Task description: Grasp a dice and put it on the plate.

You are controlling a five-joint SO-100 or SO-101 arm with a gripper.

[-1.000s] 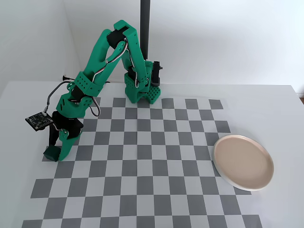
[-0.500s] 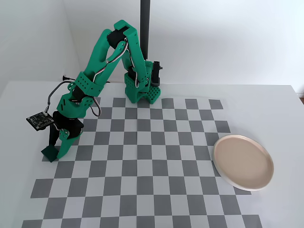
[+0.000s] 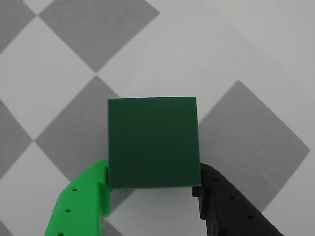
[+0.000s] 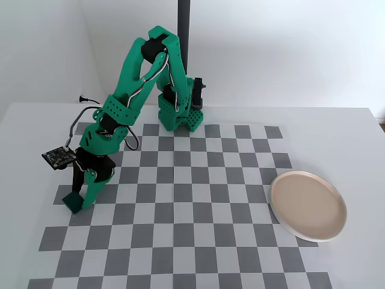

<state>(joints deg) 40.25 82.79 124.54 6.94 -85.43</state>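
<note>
- Leftmost in the fixed view, the green arm [image 4: 129, 96] reaches down from its base at the back of the checkered mat [image 4: 180, 205] to the mat's left edge, with a small circuit board [image 4: 59, 159] hanging off its wrist.
- At the arm's tip, the claw [image 4: 77, 201] is clamped on the dice [image 4: 74, 202], a plain dark green cube held low over the mat's left edge; whether it touches the mat cannot be told.
- Up close in the wrist view, the dice [image 3: 153, 142] sits between a bright green finger [image 3: 81, 201] on its left and a black finger [image 3: 231, 206] on its right, both pressed against its lower corners.
- Far to the right in the fixed view, the beige-pink plate [image 4: 308, 205] lies on the white surface [image 4: 337, 138], overlapping the mat's right edge, well apart from the dice.
</note>
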